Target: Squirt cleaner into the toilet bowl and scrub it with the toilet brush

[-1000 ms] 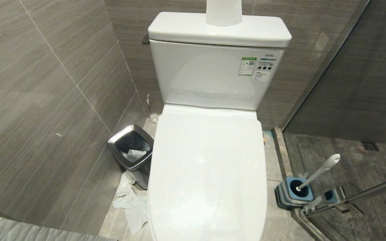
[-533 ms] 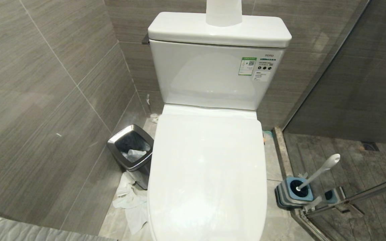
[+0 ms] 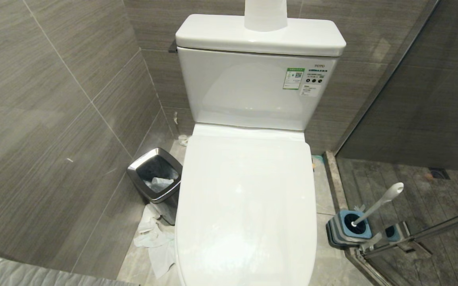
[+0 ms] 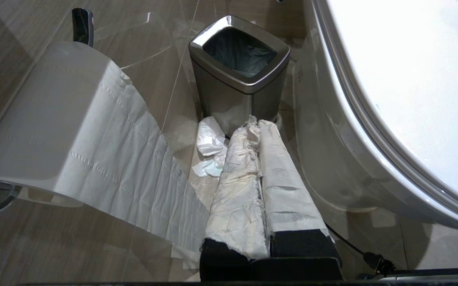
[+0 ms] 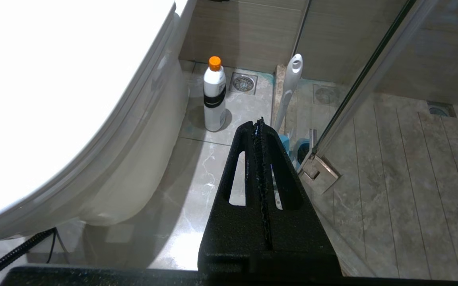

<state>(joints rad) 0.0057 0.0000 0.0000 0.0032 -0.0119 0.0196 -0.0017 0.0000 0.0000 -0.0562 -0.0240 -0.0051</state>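
1. The toilet lid (image 3: 247, 206) lies flat and closed across the middle of the head view; the toilet bowl beneath it is hidden, so by my reckoning nothing of the task is begun and the lid must come up first.
2. The left tool (image 4: 255, 123) hangs low beside the toilet's flank, its two fingers wrapped in white tissue and pressed together, grasping nothing; it points at the chrome-rimmed bin (image 4: 240, 51), likely just parked.
3. The right tool (image 5: 259, 125) hangs on the other flank, its black fingers clenched tight with nothing between them.
4. The cleaner bottle (image 5: 214, 95) stands upright on the floor in the upper middle of the right wrist view, just beside the toilet's base; small, white, black band, orange cap on.
5. The toilet brush (image 3: 378, 204) leans in its blue-and-grey holder (image 3: 348, 230) at the head view's lower right, by the glass door; slim glossy white handle with a rounded end, bristles sunk out of sight.
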